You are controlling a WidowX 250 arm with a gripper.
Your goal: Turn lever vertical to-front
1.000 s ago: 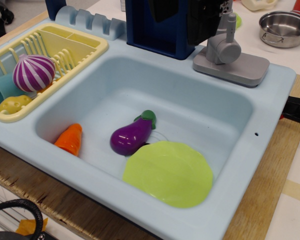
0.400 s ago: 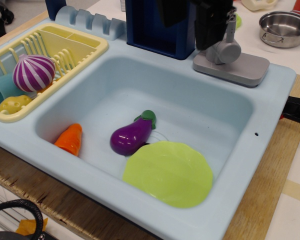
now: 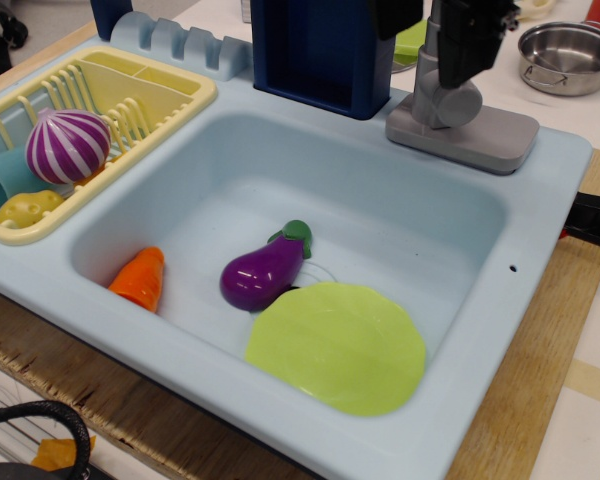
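Note:
The lever is a slim grey rod rising about upright from a rounded grey joint on a flat grey base plate at the sink's back right corner. My black gripper hangs right at the lever, with one finger on each side of it, and covers its upper part. I cannot tell whether the fingers are open or closed on the rod.
A tall dark blue block stands just left of the lever. The light blue sink holds an eggplant, a green plate and a carrot. A yellow dish rack sits left, a steel pot far right.
My gripper has moved right, from the lever's left side to around it, a finger on each side. The grey rod now shows between the fingers and leans a little to the left.

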